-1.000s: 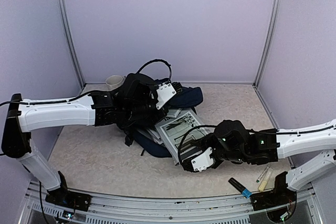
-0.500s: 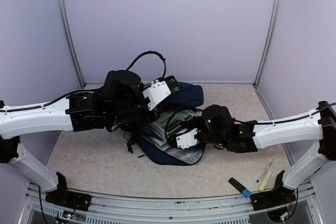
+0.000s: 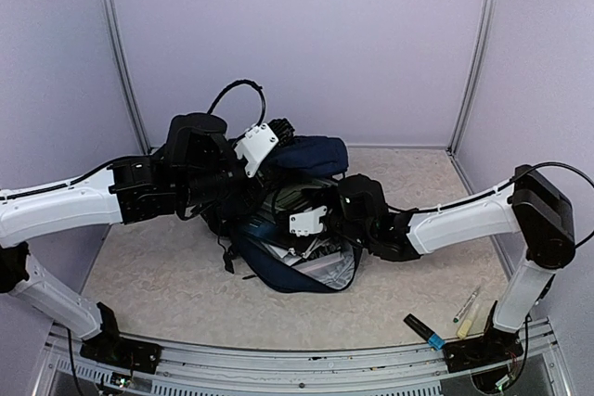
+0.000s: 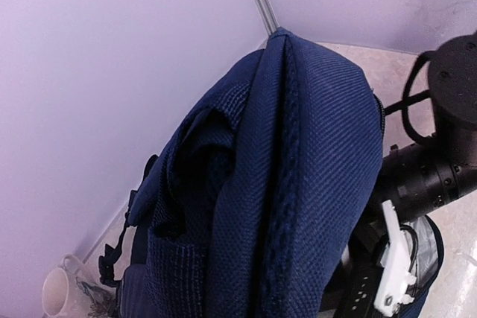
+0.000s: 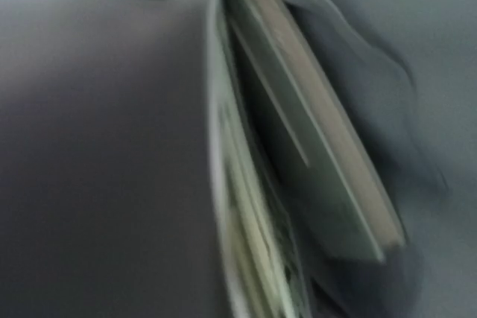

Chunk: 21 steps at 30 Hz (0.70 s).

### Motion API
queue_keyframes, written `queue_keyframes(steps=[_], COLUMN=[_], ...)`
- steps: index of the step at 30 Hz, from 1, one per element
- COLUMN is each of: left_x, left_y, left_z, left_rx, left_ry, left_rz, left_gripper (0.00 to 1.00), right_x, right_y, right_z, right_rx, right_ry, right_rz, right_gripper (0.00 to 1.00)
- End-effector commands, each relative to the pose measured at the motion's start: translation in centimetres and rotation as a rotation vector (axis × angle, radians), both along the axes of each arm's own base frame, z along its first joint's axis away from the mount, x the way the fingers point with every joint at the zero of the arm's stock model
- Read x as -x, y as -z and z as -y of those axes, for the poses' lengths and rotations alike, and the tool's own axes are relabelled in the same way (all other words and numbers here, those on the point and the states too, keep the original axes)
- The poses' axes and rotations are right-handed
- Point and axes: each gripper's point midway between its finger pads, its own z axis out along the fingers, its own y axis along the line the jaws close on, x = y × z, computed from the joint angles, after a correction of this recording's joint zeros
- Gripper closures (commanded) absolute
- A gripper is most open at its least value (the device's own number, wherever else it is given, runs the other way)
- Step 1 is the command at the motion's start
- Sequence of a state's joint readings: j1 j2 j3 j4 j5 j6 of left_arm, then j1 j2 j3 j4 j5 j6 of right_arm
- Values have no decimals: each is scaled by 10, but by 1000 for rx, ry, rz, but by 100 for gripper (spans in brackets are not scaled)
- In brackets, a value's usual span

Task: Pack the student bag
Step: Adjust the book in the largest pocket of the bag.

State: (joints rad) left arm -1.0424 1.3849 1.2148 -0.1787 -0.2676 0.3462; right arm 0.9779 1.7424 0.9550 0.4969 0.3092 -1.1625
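Observation:
The student bag (image 3: 314, 151) is a dark navy backpack lying in the middle of the table, mouth toward the front right. My left gripper (image 3: 278, 133) is shut on its upper fabric and holds the flap raised; navy cloth (image 4: 298, 169) fills the left wrist view and hides the fingers. My right gripper (image 3: 295, 236) is reached into the bag's mouth with a stack of books (image 3: 320, 249). The right wrist view is blurred and shows the book edges (image 5: 313, 184) close up against the grey lining (image 5: 417, 72). The right fingers are hidden.
A white mug (image 4: 58, 288) stands at the back left behind the bag. A black marker with a blue end (image 3: 425, 329) and two pale pens (image 3: 467, 311) lie at the front right near the right arm's base. Purple walls enclose the table.
My right gripper has carried the books from the bag's mouth back and slightly left, deeper into the bag. My left gripper has lifted the flap higher and drawn it to the left.

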Motion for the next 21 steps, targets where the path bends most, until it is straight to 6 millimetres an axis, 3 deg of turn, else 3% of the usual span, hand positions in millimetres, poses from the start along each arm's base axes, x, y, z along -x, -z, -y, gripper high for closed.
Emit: queue_keyframes(steps=[1,6,11,16,18,21], left_x=[-3,-10,-13,-13,-12,-10], left_y=[-63,-34,-22,-19,-19,-18], left_z=[-7,-2,1,4,5,8], left_rx=[336,296,274,271,275,277], left_ry=[38,32,20,28,32,53], left_rz=[-8,-70,-97,-110,-116,-124], left_gripper=[100,100,100,100,100,100], right_x=[8,48,94,125,120,101], right_y=[2,-14,-30,-65,-89,-93], right_z=[19,30,38,49,62,81], right_rx=[-36,-67,-136,-334,-546,-772], right_ry=[66,4,-144,-202,-114,75], right_rz=[-13,-93,-276,-436,-512,-678], right_gripper=[53,35,2,0,0,0])
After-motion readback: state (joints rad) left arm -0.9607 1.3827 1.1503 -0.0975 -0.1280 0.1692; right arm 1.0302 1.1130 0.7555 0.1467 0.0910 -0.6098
